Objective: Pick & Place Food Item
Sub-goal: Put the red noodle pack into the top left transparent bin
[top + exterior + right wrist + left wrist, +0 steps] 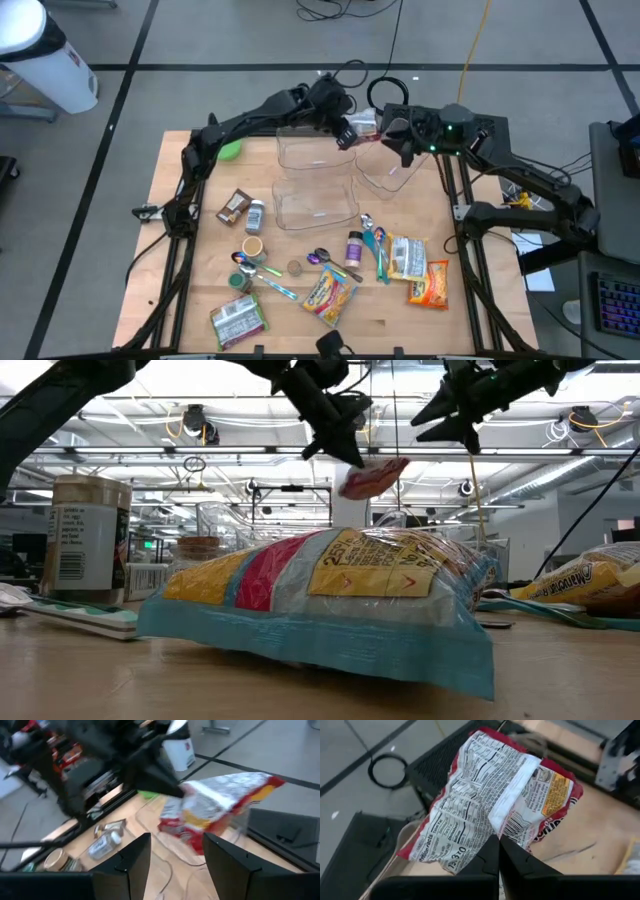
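A crinkled red and white snack bag [366,125] hangs in the air over the table's far side, above the clear tubs. My left gripper [347,131] is shut on it; the left wrist view shows the bag's printed back [490,795]. My right gripper [400,142] stands open just to the right of the bag. In the right wrist view the bag [220,805] lies beyond that gripper [175,857], not between its fingers. The low view shows the bag [374,476] high above the table, below my left gripper [338,442]. My left gripper pinches one edge of the bag [495,831], beside the back seam, between its two fingers. The fingers come slanting down from the table's left. The bag is lifted clear of everything and reaches out past the fingertips, crumpled and slack.
Three clear tubs [312,148] [316,200] [392,172] stand under and near the bag. Several food packets [330,290] [415,258], small jars and spoons lie across the near half of the table. A green thing [231,150] sits at the far left.
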Motion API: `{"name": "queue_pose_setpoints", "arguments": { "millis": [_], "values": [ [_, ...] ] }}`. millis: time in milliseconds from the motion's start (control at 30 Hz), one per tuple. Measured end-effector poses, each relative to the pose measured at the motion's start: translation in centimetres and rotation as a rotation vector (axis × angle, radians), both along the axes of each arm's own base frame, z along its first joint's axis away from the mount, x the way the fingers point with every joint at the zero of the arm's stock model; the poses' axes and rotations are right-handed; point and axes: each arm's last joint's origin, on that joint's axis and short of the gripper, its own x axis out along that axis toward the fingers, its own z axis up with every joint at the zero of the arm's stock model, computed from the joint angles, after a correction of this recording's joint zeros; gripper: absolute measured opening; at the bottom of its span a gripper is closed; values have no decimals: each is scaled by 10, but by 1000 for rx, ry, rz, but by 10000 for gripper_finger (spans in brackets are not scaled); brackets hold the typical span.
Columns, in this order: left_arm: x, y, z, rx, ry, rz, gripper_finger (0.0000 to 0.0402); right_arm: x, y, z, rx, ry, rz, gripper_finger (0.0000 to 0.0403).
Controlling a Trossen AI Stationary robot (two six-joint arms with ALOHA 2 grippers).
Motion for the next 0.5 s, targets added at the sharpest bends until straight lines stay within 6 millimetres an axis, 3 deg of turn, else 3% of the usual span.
{"name": "queue_pose_setpoints", "arguments": {
  "millis": [200,500],
  "values": [
    [8,-10,4,24,-45,-10,0,-6,-9,-1,50,-16,-67,171],
    [17,-21,9,48,-104,-27,0,7,-21,-16,178,7,-44,171]
  ]
}}
